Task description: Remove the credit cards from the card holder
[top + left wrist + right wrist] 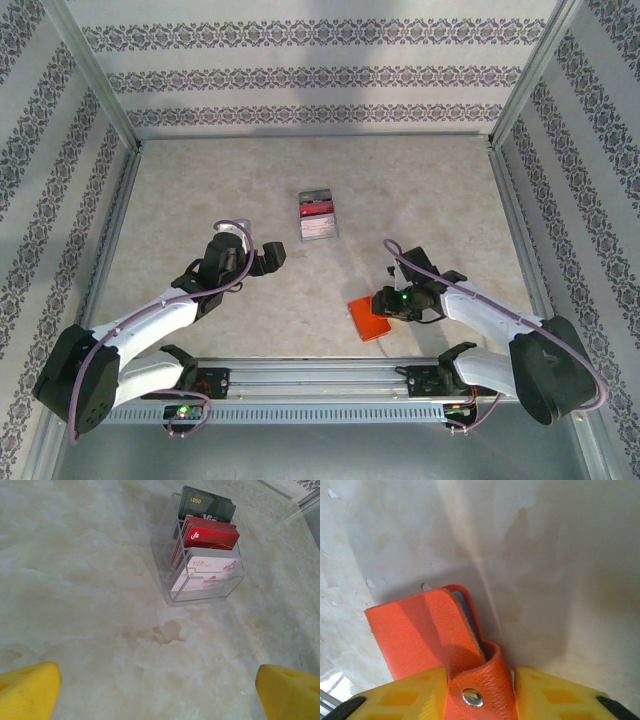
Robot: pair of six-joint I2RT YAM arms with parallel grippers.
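Note:
The orange card holder (370, 318) lies folded on the table near the front right. My right gripper (386, 303) is down at its right edge. In the right wrist view its yellow fingers (405, 695) close on either side of the holder's snap tab (482, 685), which carries a metal stud and arches up from the cover (415, 635). A grey-blue edge shows between the leaves; the credit cards inside are hidden. My left gripper (268, 258) hovers open left of centre, with its yellow fingertips (27, 690) far apart over bare table.
A clear tray (318, 215) with dark, red and pale cards upright in it stands at mid-table; its wall (205, 597) shows ahead of the left gripper. Metal frame rails and patterned walls bound the table on all sides.

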